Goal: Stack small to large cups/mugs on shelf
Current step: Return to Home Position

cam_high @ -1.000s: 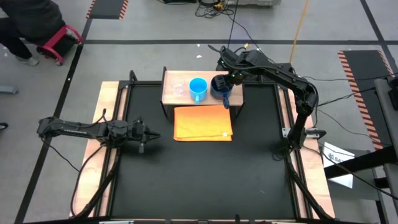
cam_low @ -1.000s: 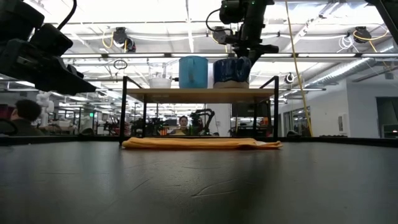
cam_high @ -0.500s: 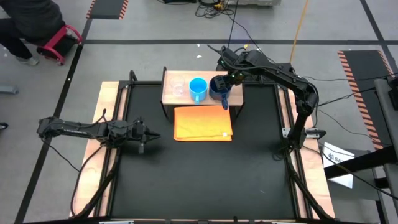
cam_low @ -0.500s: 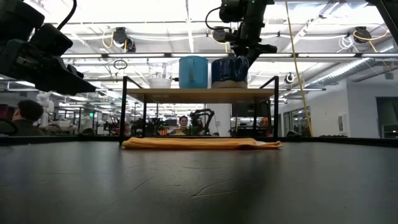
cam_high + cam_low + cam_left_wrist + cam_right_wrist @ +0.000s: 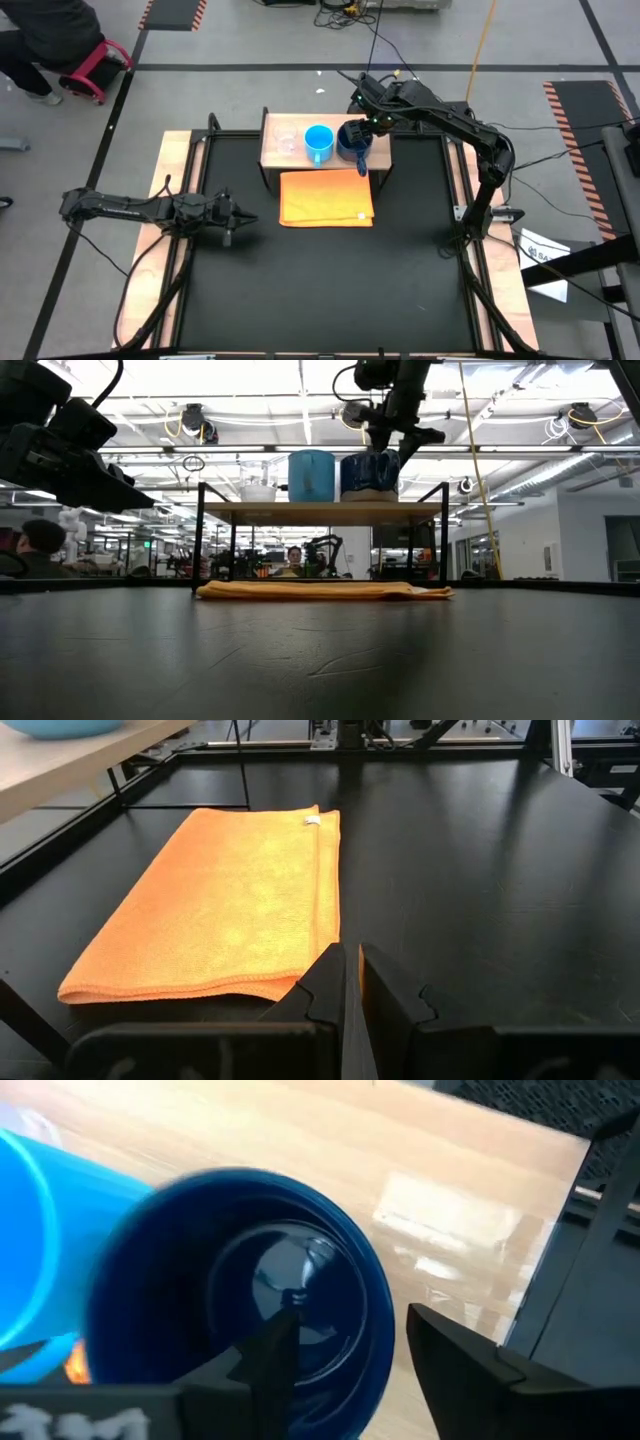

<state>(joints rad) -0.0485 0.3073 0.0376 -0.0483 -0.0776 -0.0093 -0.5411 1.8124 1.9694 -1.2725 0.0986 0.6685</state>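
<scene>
**A:** Since a second before, the right hand [image 5: 391, 444] had lifted a little in the low view, from around the rim of the dark-blue mug [image 5: 370, 475] to just over it. The mug sat a touch closer to the light-blue mug [image 5: 311, 475].

**B:** Was it let go?

**A:** Yes. The right wrist view showed the fingers [image 5: 450, 1350] spread apart, one over the mug's mouth and one outside its wall, with nothing pinched.

**B:** And how did the mugs stand?

**A:** All upright, mouths up, on the shelf [image 5: 300, 122] at upper centre of the high view. The board's long axis ran left to right, and so did the row: glass cup [image 5: 287, 140], light-blue mug, dark-blue mug.

**B:** Handles?

**A:** The high view showed them: both pointed toward the lower edge of the frame. From the low view the mugs read as plain cylinders.

**B:** Anything else the low view gave?

**A:** The orange cloth [image 5: 320, 590] lying flat on the tabletop [image 5: 330, 290] in front of the shelf, and a person [image 5: 293, 558] far behind.

**B:** The other arm?

**A:** The left hand [image 5: 232, 214] waited at centre left. Its wrist view showed the fingers [image 5: 325, 980] closed on nothing, aimed at the cloth.
</scene>
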